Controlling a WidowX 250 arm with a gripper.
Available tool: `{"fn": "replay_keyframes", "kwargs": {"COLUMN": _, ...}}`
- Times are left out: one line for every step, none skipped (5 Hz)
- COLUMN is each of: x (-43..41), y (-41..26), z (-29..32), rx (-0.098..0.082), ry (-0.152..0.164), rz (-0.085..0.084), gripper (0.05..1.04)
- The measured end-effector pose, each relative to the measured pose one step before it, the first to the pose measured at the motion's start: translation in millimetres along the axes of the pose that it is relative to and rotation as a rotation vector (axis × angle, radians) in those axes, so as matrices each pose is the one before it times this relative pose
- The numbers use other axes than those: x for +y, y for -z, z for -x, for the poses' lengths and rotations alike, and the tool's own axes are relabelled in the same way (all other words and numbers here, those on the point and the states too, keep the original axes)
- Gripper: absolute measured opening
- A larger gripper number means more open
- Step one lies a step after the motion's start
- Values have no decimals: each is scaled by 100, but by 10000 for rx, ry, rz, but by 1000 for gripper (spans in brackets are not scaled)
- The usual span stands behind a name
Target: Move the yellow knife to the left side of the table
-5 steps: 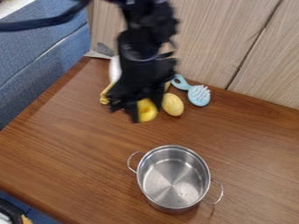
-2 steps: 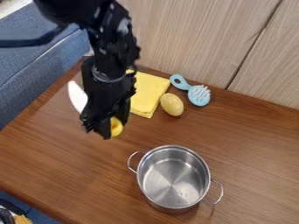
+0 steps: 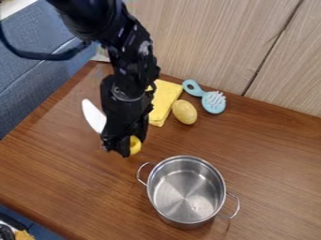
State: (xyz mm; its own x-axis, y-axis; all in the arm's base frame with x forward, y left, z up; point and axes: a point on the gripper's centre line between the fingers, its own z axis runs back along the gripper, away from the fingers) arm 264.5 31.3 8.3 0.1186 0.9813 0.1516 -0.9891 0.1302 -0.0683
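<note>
Over the table (image 3: 56, 164), the gripper (image 3: 120, 149) hangs up and to the left of the pot (image 3: 187, 191) in the view, clamped on the knife (image 3: 93, 116). The knife runs across the grip: its white blade sticks out on the gripper's upper-left side, its yellow handle (image 3: 134, 145) at the lower right, by the fingertips.

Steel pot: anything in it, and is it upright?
Empty and upright: the pot shows its open rim facing up, and its bare metal bottom is visible inside.
</note>
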Motion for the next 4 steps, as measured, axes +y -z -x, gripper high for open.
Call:
{"fn": "replay_keyframes", "kwargs": {"x": -474, "y": 597, "z": -167, "rx": 30, "ry": -398, "rz": 539, "gripper": 527}}
{"fn": "replay_keyframes", "kwargs": {"x": 213, "y": 984, "z": -104, "rx": -175, "ry": -202, "rz": -292, "gripper": 527}}
{"fn": "replay_keyframes", "kwargs": {"x": -192, "y": -141, "z": 94, "rx": -78, "ry": -33, "rz": -84, "gripper": 593}}
{"fn": "replay_keyframes", "kwargs": {"x": -8, "y": -61, "z": 60, "rx": 50, "ry": -155, "rz": -55, "gripper": 895}}
